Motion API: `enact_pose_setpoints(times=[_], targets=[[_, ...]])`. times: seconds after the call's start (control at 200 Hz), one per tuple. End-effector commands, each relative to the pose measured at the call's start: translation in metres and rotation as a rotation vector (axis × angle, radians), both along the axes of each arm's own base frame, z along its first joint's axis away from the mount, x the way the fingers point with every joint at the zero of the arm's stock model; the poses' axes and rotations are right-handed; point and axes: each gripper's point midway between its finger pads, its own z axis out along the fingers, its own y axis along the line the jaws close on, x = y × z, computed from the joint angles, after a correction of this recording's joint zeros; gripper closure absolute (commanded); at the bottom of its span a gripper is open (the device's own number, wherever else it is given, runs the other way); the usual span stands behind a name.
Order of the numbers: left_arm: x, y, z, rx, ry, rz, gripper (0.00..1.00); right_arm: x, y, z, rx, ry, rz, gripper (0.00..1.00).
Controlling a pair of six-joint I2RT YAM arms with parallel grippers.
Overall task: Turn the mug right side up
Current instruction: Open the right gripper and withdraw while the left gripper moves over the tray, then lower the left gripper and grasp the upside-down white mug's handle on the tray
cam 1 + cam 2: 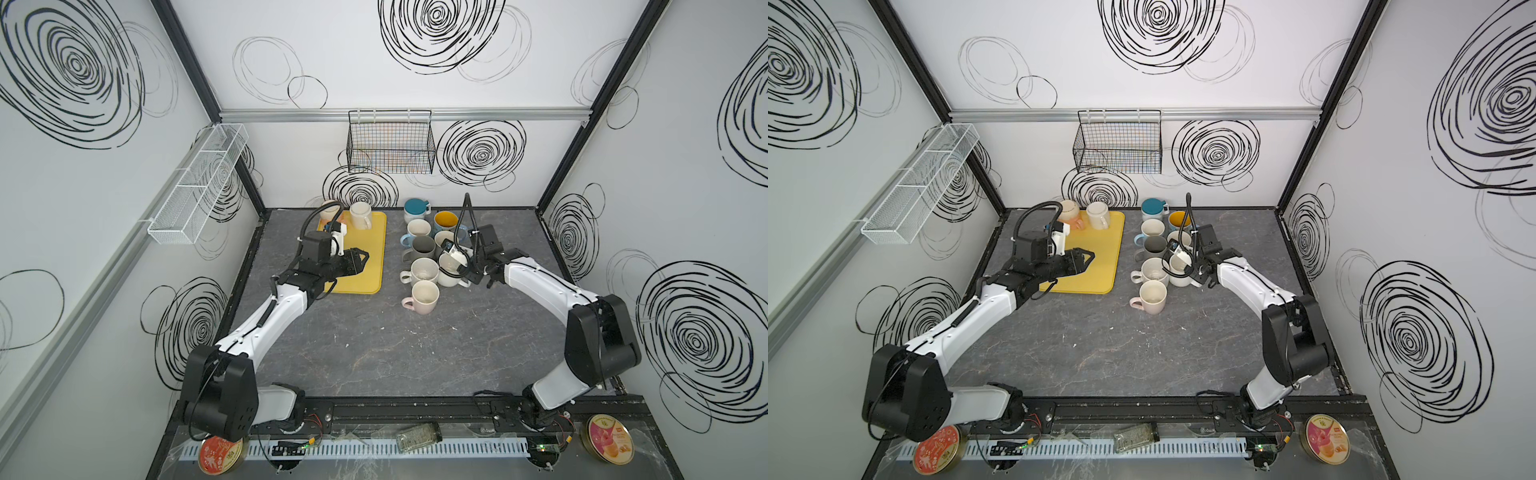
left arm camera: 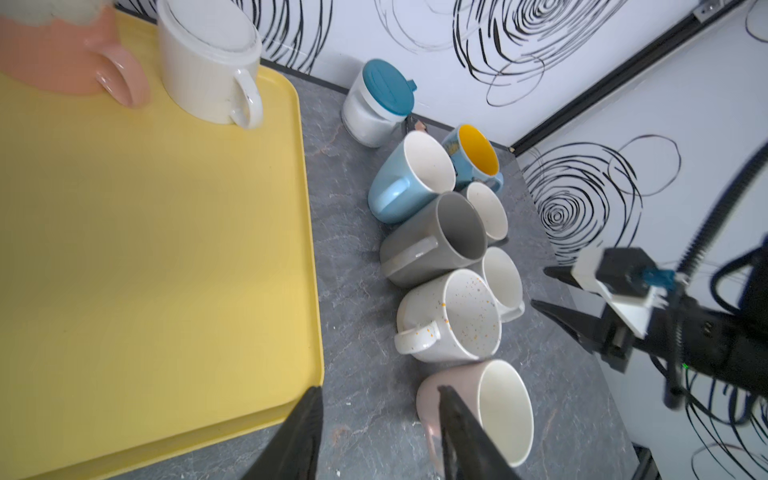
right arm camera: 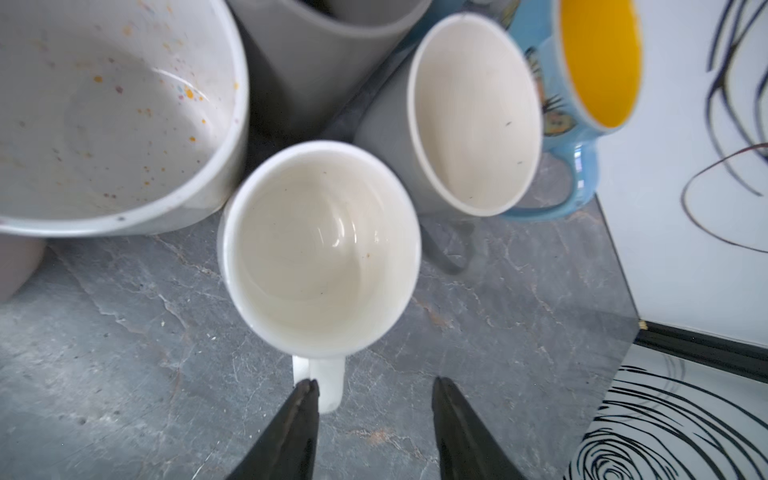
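A white mesh shelf (image 1: 195,187) hangs on the left wall. Next comes a yellow tray (image 1: 365,278) lying on the counter (image 1: 374,345). The left fingers (image 1: 365,258) hover over the tray's middle, moderately apart, with nothing between them.

At the tray's far end stand a peach mug (image 1: 330,210) and, just right of it, an upside-down white mug (image 1: 360,215) with its base up. That mug is well apart from the left fingers and farther from the right ones. The arm's cable crosses the peach mug in both top views, and the left wrist view cuts it off, so which way up it stands is hard to tell.

Right of the tray, a teal-lidded jar (image 1: 416,208) heads a tight cluster of upright mugs: a blue mug (image 1: 417,230), a yellow-lined mug (image 1: 445,220), a grey mug (image 1: 423,247), a speckled mug (image 1: 424,271) and a pink mug (image 1: 424,296).

At the cluster's right edge is an upright cream mug (image 3: 320,249), half hidden in both top views by the right wrist camera. The right fingers (image 3: 374,384) stand apart, gripping nothing. The mug's handle (image 3: 326,382) points between them, close against one; whether it touches is unclear.
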Motion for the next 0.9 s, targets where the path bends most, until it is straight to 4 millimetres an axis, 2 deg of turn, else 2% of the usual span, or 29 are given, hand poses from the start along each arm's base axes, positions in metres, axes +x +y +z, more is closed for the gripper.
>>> enact_pose_setpoints(times=[0.0, 0.07, 0.18, 0.3, 0.44, 0.53, 0.62, 0.771, 0.891], targets=[[0.017, 0.026, 0.007, 0.184, -0.012, 0.138, 0.48, 0.002, 0.005, 0.033, 0.072, -0.096, -0.011, 0.48], [0.026, 0.034, 0.014, 0.246, -0.03, 0.196, 0.46, 0.005, 0.007, 0.052, 0.114, -0.165, -0.044, 0.45], [0.041, 0.042, 0.019, 0.293, -0.044, 0.283, 0.45, 0.008, 0.025, 0.076, 0.244, -0.234, -0.054, 0.44], [0.056, 0.047, 0.019, 0.376, -0.064, 0.396, 0.46, 0.005, 0.061, 0.1, 0.463, -0.251, -0.038, 0.43], [0.077, 0.036, 0.008, 0.381, -0.086, 0.465, 0.44, 0.006, 0.105, 0.115, 0.692, -0.226, -0.026, 0.43], [0.094, 0.024, -0.001, 0.363, -0.085, 0.469, 0.44, 0.014, 0.128, 0.111, 0.769, -0.175, -0.075, 0.43], [0.112, 0.013, -0.009, 0.356, -0.092, 0.472, 0.44, 0.022, 0.147, 0.096, 0.796, -0.104, -0.127, 0.43], [0.139, 0.004, -0.018, 0.4, -0.124, 0.52, 0.44, 0.029, 0.163, 0.07, 0.799, 0.021, -0.183, 0.44], [0.161, -0.002, -0.031, 0.394, -0.119, 0.536, 0.43, 0.028, 0.175, 0.059, 0.834, 0.088, -0.172, 0.44]])
